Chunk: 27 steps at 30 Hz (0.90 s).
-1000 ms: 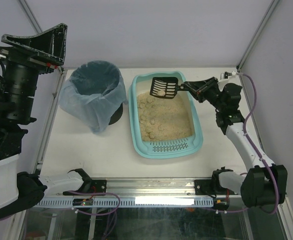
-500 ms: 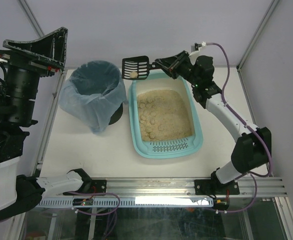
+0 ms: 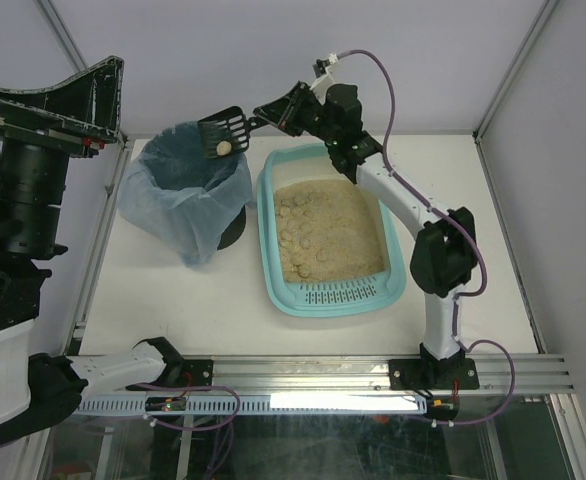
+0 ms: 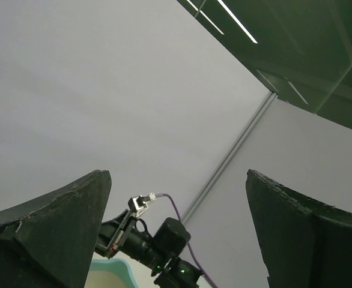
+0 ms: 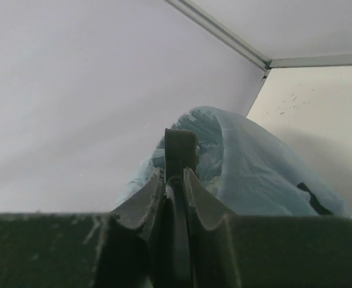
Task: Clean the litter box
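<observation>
The right jaws are clenched on the thin handle of a black slotted scoop (image 3: 224, 131). In the right wrist view the handle (image 5: 180, 147) is seen only edge-on between the two fingers, and the head of the scoop is hidden behind it. From above, the scoop is over the far rim of the round bin (image 3: 187, 190), with one small beige lump (image 3: 221, 148) lying on it. How high it is above the bag I cannot tell.

The left jaws are released, wide apart, and raised at the far left side with nothing between them. Their camera looks up at the wall and ceiling. At its lower edge only a part of the right arm (image 4: 159, 240) and one teal corner of the litter box (image 4: 112, 273) show.

The litter box (image 3: 338, 299) stands on the bench (image 3: 173, 300), just beside the bin on its right, with the slotted grate at the near end. Beige litter (image 3: 345, 225) fills it, and several round lumps lie on the left half. They are small, so their exact number is hard to make out. The bluish bag (image 5: 254, 174) covers the bin's rim and hides the inside.
</observation>
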Motion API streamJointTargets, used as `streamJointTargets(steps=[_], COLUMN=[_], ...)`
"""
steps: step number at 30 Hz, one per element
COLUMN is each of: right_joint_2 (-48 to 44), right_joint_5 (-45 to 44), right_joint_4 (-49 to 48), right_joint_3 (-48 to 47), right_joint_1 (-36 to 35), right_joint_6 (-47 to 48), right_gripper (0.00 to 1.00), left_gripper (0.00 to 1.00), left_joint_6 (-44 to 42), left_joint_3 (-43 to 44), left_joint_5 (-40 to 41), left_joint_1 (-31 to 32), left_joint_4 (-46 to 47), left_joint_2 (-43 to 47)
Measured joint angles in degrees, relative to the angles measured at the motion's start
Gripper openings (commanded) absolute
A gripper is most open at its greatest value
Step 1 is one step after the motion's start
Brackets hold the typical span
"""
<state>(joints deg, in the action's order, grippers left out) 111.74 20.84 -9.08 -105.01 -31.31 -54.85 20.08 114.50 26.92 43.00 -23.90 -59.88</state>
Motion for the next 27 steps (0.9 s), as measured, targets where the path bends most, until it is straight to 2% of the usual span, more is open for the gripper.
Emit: streamJointTargets(steps=[7, 13, 21, 27], right_joint_2=[8.8, 10.0, 9.9, 8.9], right_joint_5=[2.3, 2.8, 2.8, -0.5], right_joint_4=[3.9, 6.8, 7.8, 10.7], right_joint_3=[-13.0, -19.4, -21.2, -21.2], right_joint_1=[-1.8, -4.9, -8.7, -11.5], right_joint_6=[14.1, 26.8, 42.2, 53.7], right_gripper=[0.0, 0.0, 0.0, 0.0], left_gripper=[0.99, 0.99, 0.99, 0.99], left_joint_6=[-0.2, -0.2, -0.4, -0.6], left_joint_3=[-0.8, -3.4, -13.3, -19.7], left_joint_5=[0.1, 0.1, 0.0, -0.4], left_joint_1=[0.0, 0.0, 0.0, 0.0], left_joint_4=[0.2, 0.9, 2.1, 1.4], left_joint_2=[1.2, 3.9, 10.4, 13.4])
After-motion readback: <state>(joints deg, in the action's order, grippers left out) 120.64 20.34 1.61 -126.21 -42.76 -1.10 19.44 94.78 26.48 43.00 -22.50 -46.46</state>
